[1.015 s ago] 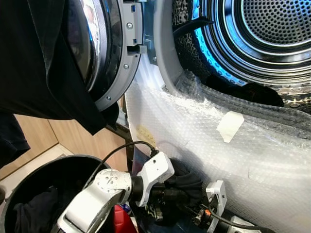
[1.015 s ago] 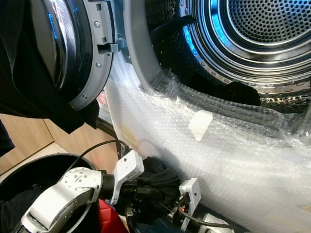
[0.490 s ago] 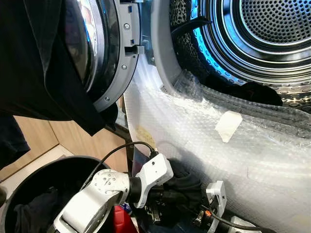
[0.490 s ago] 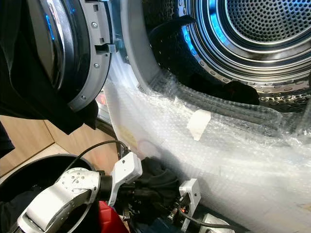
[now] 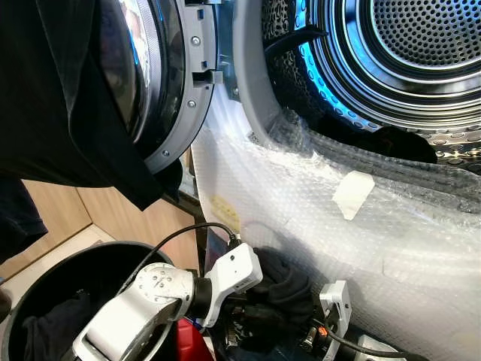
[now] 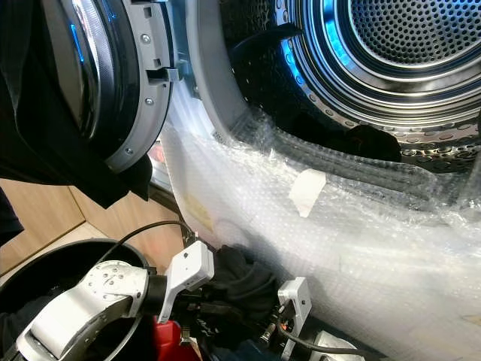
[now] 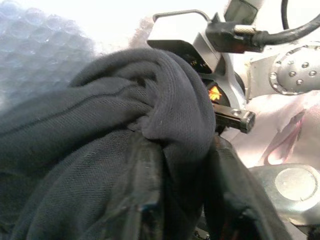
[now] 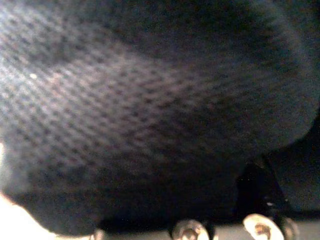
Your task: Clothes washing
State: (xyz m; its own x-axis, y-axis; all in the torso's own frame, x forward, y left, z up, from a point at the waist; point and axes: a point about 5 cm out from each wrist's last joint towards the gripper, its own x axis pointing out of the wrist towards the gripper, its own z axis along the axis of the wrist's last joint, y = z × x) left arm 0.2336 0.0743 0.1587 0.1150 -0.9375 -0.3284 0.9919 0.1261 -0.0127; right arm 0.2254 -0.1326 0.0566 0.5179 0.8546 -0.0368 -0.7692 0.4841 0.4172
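A dark mesh garment (image 5: 279,284) is bunched low down against the bubble-wrapped front (image 5: 316,218) of the washing machine. My left gripper (image 7: 190,220) is shut on this garment, and the cloth drapes over its black fingers (image 7: 145,210). The left arm's white wrist (image 5: 234,272) sits just left of the bundle. My right wrist mount (image 5: 335,299) is on the bundle's other side, and the same cloth (image 8: 150,110) presses close against that arm's camera. Above, the drum (image 5: 421,53) stands open with another dark garment (image 5: 406,143) on its lip.
The round door (image 5: 169,90) hangs open on the left, with black clothing (image 5: 52,98) draped over it. A black basket (image 5: 71,263) with dark clothes (image 5: 45,331) stands at lower left. A red object (image 5: 188,342) lies beneath my left arm. Wooden panels (image 5: 60,210) are behind.
My left wrist has slid slightly down and left. The dark garment between the two arms now bulges higher against the bubble wrap. The view shifted a little.
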